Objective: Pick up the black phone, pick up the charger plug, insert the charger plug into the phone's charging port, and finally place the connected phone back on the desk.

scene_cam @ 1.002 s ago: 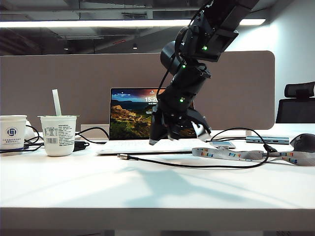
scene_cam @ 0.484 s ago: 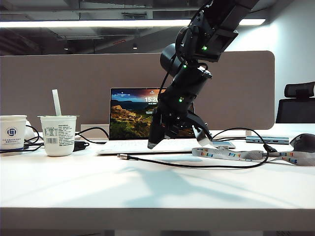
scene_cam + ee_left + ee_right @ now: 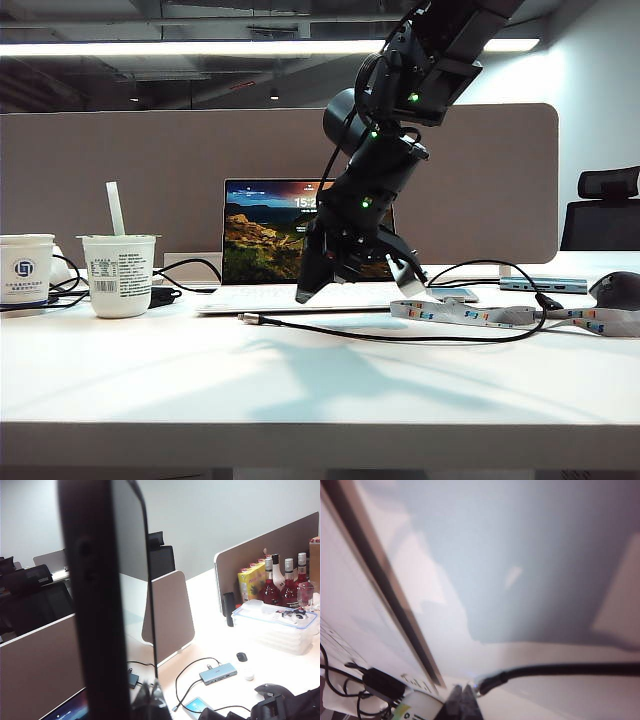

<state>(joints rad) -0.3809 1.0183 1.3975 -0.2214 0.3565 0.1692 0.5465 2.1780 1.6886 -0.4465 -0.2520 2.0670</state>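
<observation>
Left gripper [image 3: 150,700] clamped on black phone [image 3: 107,595]; right gripper [image 3: 350,285] jaws closed, nothing visibly held — hovering near laptop's front edge.

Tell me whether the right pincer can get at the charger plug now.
Probably yes. The charger plug lies uncovered on the desk in front of the laptop, and the right pincer hangs close above it. Its jaws are shut, so they must open first.
</observation>
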